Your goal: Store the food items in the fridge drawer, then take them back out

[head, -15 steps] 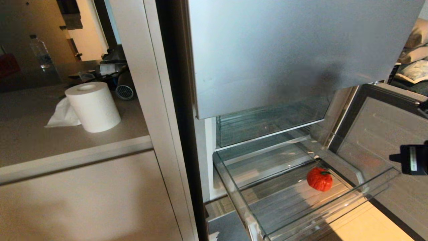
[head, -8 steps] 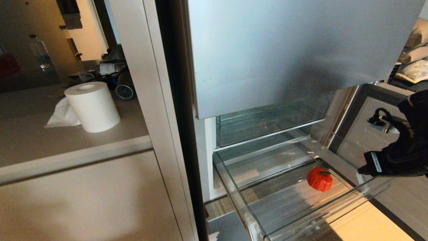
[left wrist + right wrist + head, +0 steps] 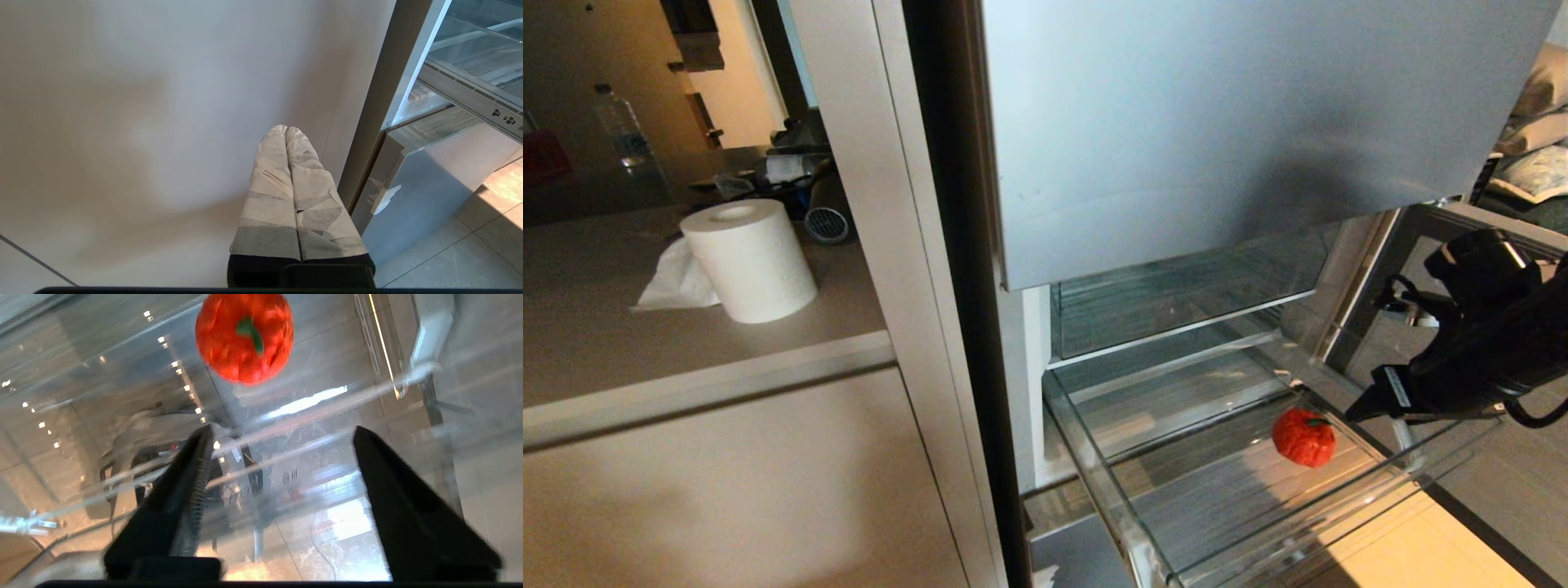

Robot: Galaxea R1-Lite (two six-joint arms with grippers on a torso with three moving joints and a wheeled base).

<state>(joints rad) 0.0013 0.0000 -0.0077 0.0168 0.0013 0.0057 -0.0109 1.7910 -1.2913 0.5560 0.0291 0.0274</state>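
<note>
The food item, a wrinkled red pepper (image 3: 1303,438) with a green stem, lies inside the fridge drawer (image 3: 1086,457), which is clear and pulled out. My right gripper (image 3: 1365,403) hangs just right of the pepper, over the drawer's right rim, pointing at it. In the right wrist view that gripper (image 3: 282,435) is open and empty, with the pepper (image 3: 244,338) ahead of its black fingertips and the drawer's clear wall (image 3: 318,416) between them. My left gripper (image 3: 286,130), with tape-wrapped fingers, is shut on nothing beside a beige cabinet panel.
The silver-blue upper fridge front (image 3: 1217,122) overhangs the drawer. A deeper clear bin (image 3: 1176,302) sits behind and above it. The open lower door (image 3: 1429,269) stands close at the right. A paper towel roll (image 3: 750,260) and a water bottle (image 3: 621,126) stand on the left counter.
My right arm has swung in from the picture's right edge, leftward and down to the drawer's right rim near the pepper. The pepper and drawer have not moved.
</note>
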